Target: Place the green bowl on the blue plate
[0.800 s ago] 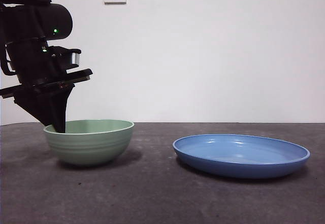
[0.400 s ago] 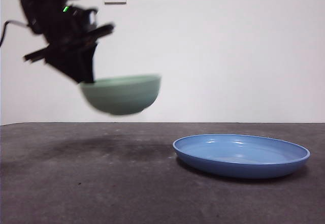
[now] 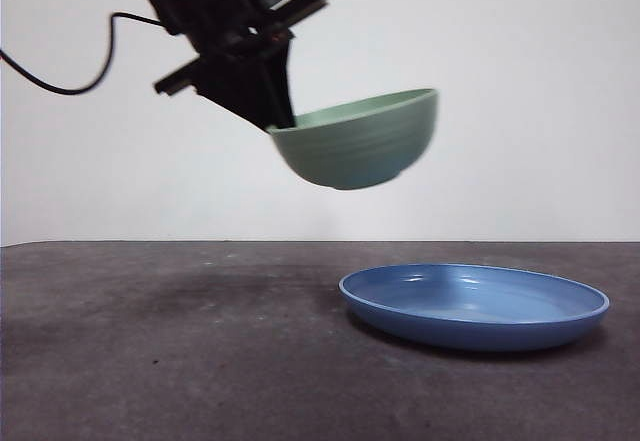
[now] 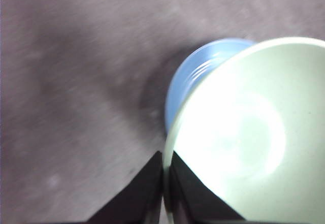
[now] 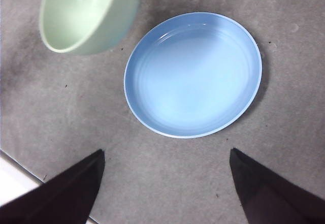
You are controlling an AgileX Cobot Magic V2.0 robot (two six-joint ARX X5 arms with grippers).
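Overhead, the left gripper (image 3: 280, 111) held the green bowl (image 3: 358, 143) in the air, its two black jaws clamped on the bowl's rim, one inside the wall and one outside, as the left wrist view showed. The bowl hung tilted, its free side raised, high above the dark table (image 3: 160, 361) and just short of the blue plate (image 3: 474, 306), which lay flat on the table with nothing in it. From the left wrist camera the plate's edge peeked out beneath the bowl, though that picture was blurred and the overlap is probably only partial. The right gripper (image 5: 165, 183) waited well above the plate with its jaws spread wide, holding nothing. Both dishes looked glossy and rigid (likely glazed ceramic or hard plastic), so the bowl would not flex but could slip in a thin rim pinch and might chip if dropped. A rim hold seemed the only practical grasp, and setting it down would call for levelling it over the plate's centre first.
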